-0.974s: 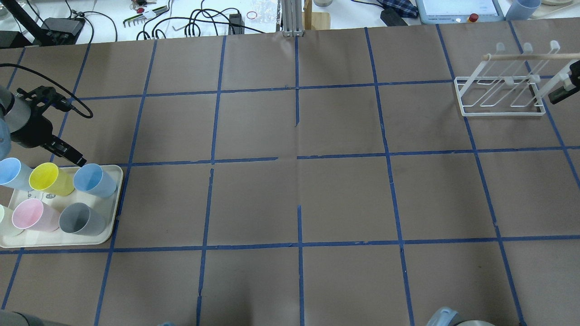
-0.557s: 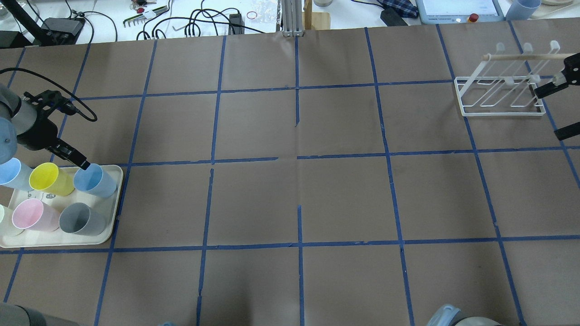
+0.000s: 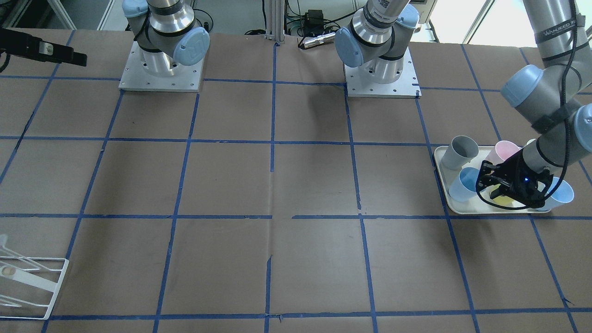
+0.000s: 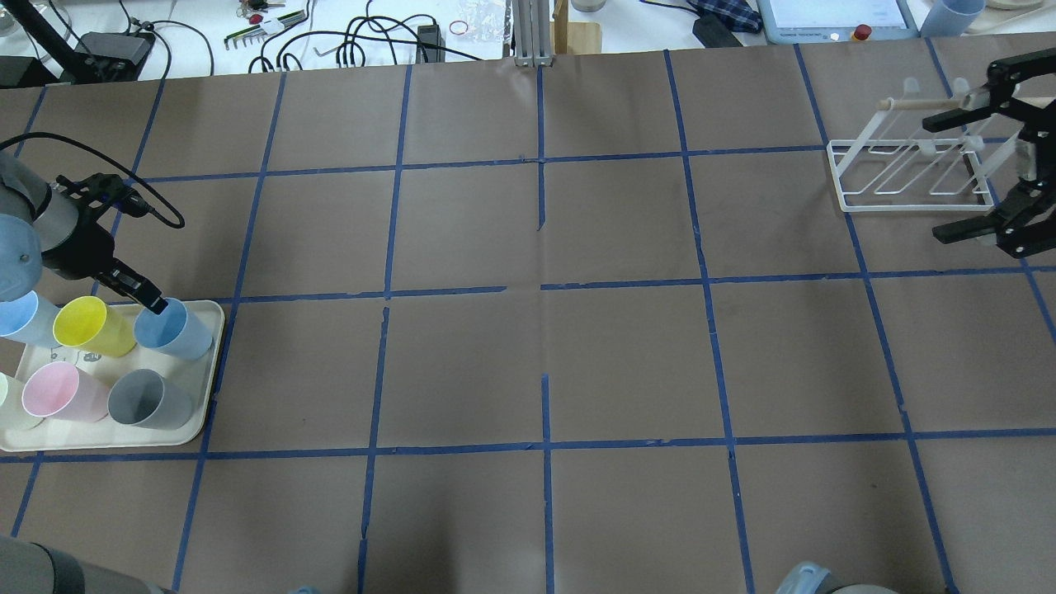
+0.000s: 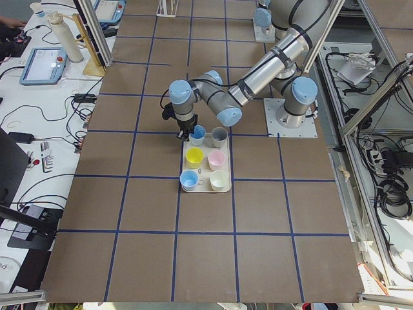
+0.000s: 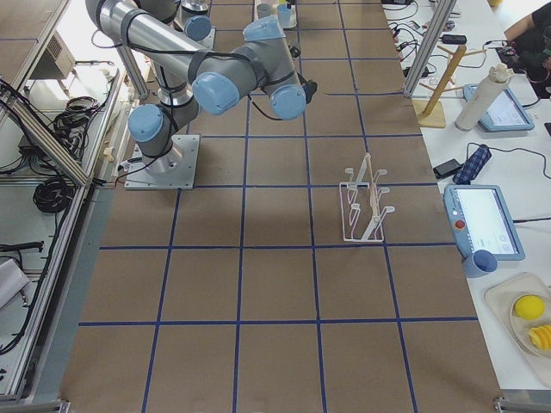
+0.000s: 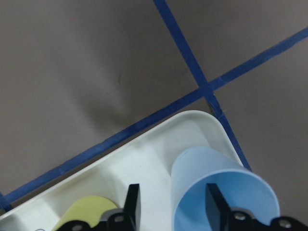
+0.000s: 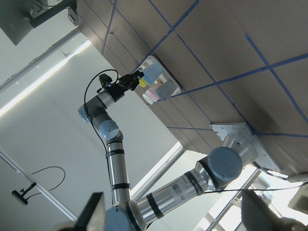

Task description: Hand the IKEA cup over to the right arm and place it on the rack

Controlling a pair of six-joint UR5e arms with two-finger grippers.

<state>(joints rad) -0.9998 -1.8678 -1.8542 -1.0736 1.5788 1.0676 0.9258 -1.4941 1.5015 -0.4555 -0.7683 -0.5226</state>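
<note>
1. Since the earlier overhead frames the left pincer (image 4: 153,302) has dropped a little toward the tray (image 4: 216,351), and its tip now meets the rim of the IKEA cup (image 4: 175,328). The right pincer (image 4: 932,180) has swung further in beside the rack (image 4: 899,209).
2. Overhead, only one left finger shows at the cup's rim. The left wrist view shows both: one finger hangs inside the cup's mouth and the other outside its wall. They are partly spread and grip nothing.
3. The right wrist view shows the right pincer's fingers far apart with nothing between them. Overhead, one finger crosses the rack's rod (image 4: 907,103).
4. The IKEA cup stands in the tray's corner, beside the yellow cup (image 4: 87,324) and the grey cup (image 4: 144,398).
5. The exterior left view takes in six cups in two rows, among them a cream cup (image 5: 219,180) that the overhead view cuts off. The pink cup (image 4: 58,392) and a second pale blue cup (image 4: 21,318) complete the set.
6. The cups are smooth, tapered, handleless plastic. The tray is cream with rounded corners. The rack is thin white wire with slanted prongs and a pale wooden rod. The worktop (image 4: 528,363) is matt brown, gridded with blue tape (image 4: 462,290).
</note>
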